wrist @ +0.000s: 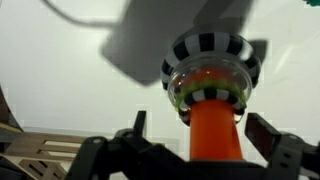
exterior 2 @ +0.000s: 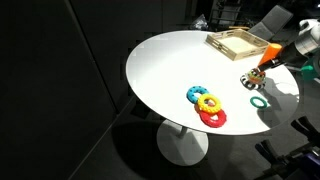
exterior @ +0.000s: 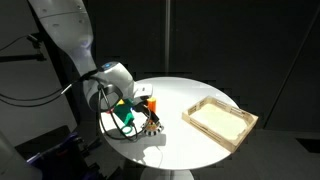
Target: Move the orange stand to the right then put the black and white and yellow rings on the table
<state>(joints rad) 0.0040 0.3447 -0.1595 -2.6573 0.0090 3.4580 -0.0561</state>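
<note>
Two fingers of the gripper stand wide apart at the bottom of the wrist view. The orange stand lies squarely between them and appears to touch neither. Its long axis runs straight up the frame, pointing at the black and white ring, with a yellowish ring just below. In an exterior view the stand sits near the right edge of the table.

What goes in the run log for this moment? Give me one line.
gripper: open, straddling orange stand | black-and-white ring: around stand | ring pile: on table
</note>
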